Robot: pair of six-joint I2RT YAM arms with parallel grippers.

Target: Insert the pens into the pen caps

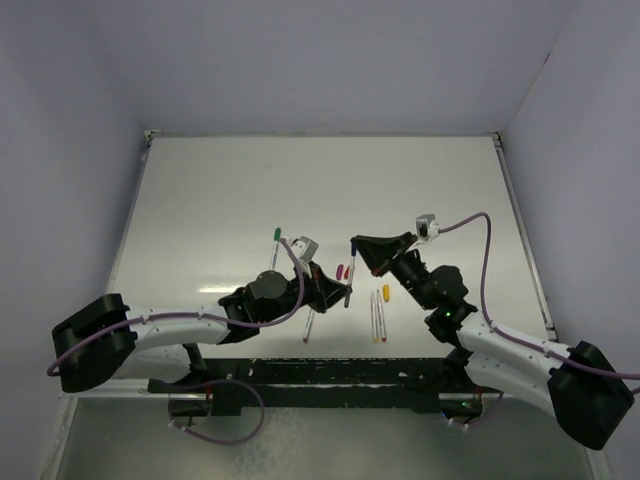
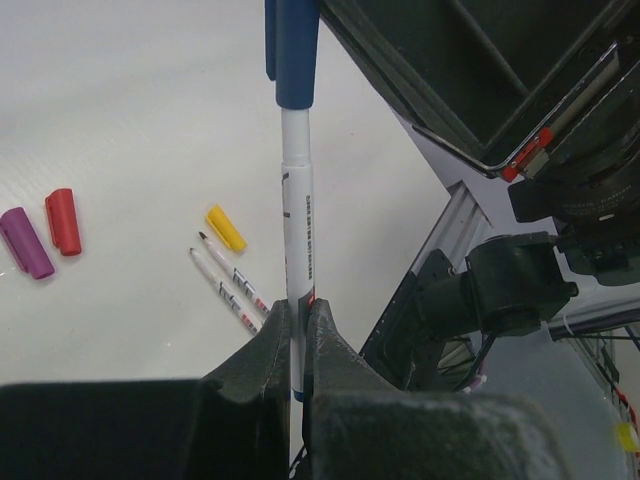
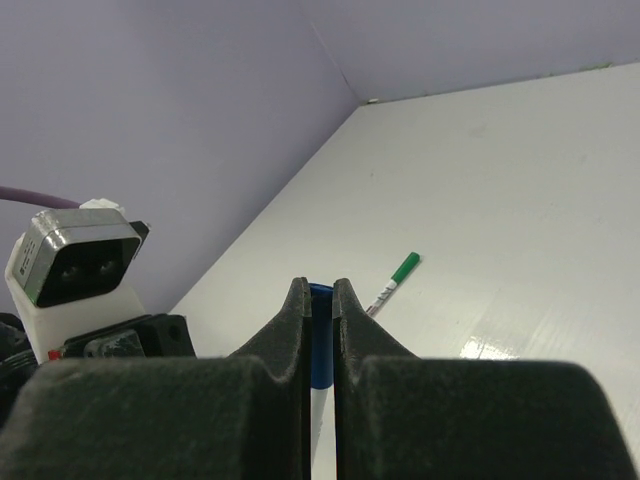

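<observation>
- Two arms meeting over the middle of the desk [image 1: 200, 200], hands nose to nose, for lining pen and cap up along one axis.
- Left hand [image 2: 300, 310] clamped tight on the lower barrel of a white pen [image 2: 298, 190], held upright and clear of the desk to give the cap a steady target.
- Right hand [image 3: 318, 290] pinched closed on the blue cap [image 2: 295, 50] at the pen's top end, set to press from the opposite side.
- Blue cap over the pen's tip; perhaps not fully home, hard to tell with the join hidden inside the cap.
- Next, as a judgement: a firm push along the barrel, then release by the right hand only.
- Lying on the desk: a green-capped pen [image 3: 390, 285], finished and set apart on the far side; two bare pens [image 2: 238, 278] side by side near the hands; a third bare pen [image 1: 308, 327] close to the left arm.
- Smallest: loose yellow cap [image 2: 226, 228] just beside the pair's tips, red cap [image 2: 63, 220] and magenta cap [image 2: 25, 242] next to each other, all within easy reach for later pairings.
</observation>
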